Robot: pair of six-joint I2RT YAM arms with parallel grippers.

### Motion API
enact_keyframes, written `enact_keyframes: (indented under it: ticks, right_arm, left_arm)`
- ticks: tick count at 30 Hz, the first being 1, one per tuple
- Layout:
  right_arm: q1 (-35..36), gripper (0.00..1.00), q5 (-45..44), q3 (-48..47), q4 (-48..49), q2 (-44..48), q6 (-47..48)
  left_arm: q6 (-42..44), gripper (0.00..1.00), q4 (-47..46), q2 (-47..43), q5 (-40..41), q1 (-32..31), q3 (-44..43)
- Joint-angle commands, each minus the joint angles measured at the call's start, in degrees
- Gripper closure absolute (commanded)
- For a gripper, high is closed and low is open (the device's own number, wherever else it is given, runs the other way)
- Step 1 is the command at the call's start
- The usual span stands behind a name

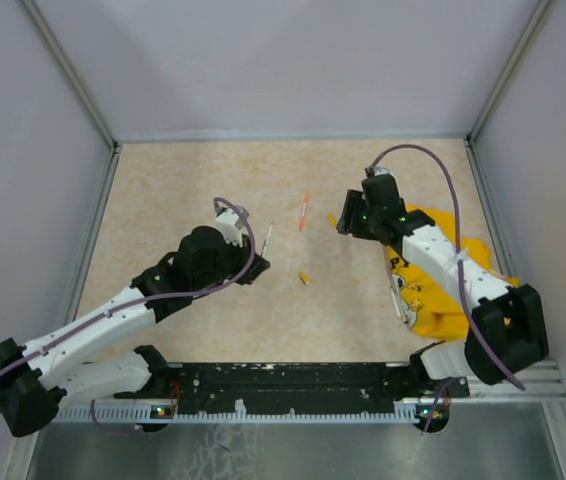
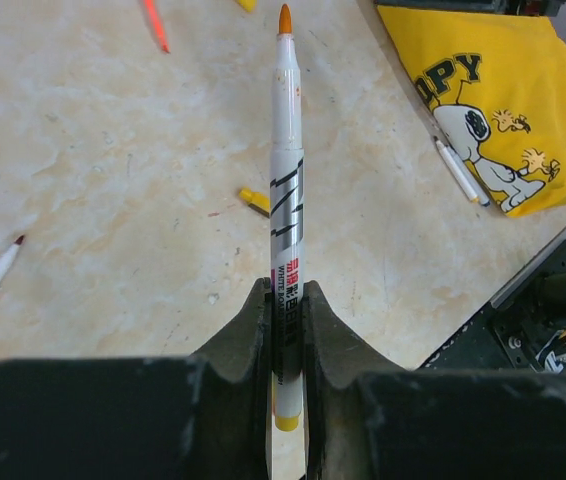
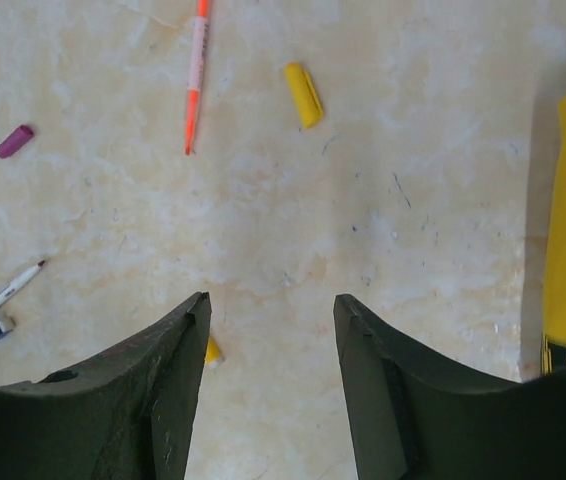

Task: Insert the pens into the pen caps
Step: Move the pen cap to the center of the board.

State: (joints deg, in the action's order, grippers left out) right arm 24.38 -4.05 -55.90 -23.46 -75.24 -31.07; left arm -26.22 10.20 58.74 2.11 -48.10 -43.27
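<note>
While a white pen (image 2: 286,180) was pinched by the left hand (image 2: 285,290), a yellow cap (image 3: 303,95) was seen beyond the spread right hand (image 3: 270,297).

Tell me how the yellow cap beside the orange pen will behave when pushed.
The yellow cap looks like a short round tube lying on its side, so it will probably roll. Small and rigid-looking, it likely skids easily.

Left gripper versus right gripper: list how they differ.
The left gripper is shut on a white pen with an orange tip, while the right gripper holds nothing. The left gripper's jaws pinch the barrel tightly, while the right gripper's jaws stand wide apart above the table, with a yellow cap ahead. Both are dark and two-fingered.
</note>
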Motion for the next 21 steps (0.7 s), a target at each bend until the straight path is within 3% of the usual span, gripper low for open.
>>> enact_keyframes:
  ticks: [1, 10, 21]
  right_arm:
    - [-2.3, 0.46, 7.1, -9.6, 0.1, -8.4, 8.9]
    - [-2.7, 0.48, 6.3, -26.5, -6.0, -29.6, 18.8]
    - [-2.7, 0.5, 2.9, -35.9, -9.3, -41.1, 24.7]
  left_arm:
    - [1.2, 1.0, 3.9, -4.3, -0.4, 3.2, 0.2]
    - [7.2, 1.0, 6.5, -6.7, -3.6, 9.0, -0.4]
    - [12.2, 1.0, 7.7, -5.8, -2.9, 9.2, -2.5]
